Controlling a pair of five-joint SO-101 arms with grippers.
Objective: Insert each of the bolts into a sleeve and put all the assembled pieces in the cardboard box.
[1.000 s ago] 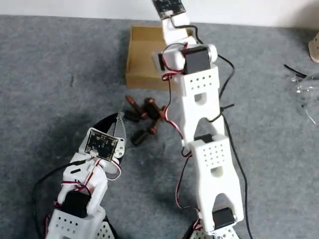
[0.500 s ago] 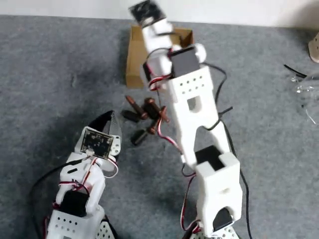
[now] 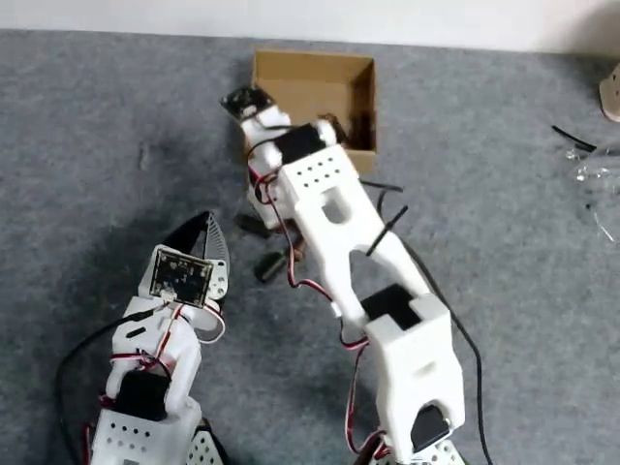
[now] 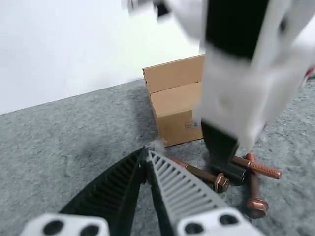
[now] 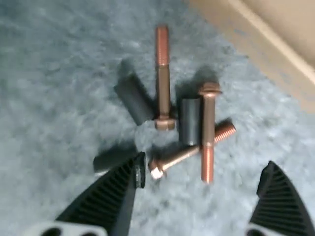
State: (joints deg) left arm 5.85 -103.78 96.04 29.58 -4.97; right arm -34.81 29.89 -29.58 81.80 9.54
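Three copper bolts [image 5: 162, 73] [image 5: 207, 132] [image 5: 189, 153] and three dark sleeves [image 5: 134, 103] [image 5: 189, 120] [image 5: 110, 158] lie loose in a pile on the grey carpet. My right gripper [image 5: 204, 167] hangs open just above them, one finger on each side of the pile. In the high view the right arm [image 3: 320, 184] covers most of the pile; two sleeves [image 3: 254, 226] [image 3: 271, 264] stick out. The cardboard box [image 3: 315, 92] stands right behind the pile. My left gripper [image 3: 207, 217] [image 4: 146, 155] is shut and holds nothing, a short way to the left of the bolts [image 4: 202, 173].
Grey carpet [image 3: 504, 242] lies bare to the right of the right arm and to the left of the box. Clear plastic and a black cable [image 3: 586, 160] lie at the far right edge. A white wall [image 4: 74, 44] runs behind the box.
The right arm has swung left, from over the cardboard box to above the pile of bolts and sleeves. The left gripper has drifted slightly left and back.
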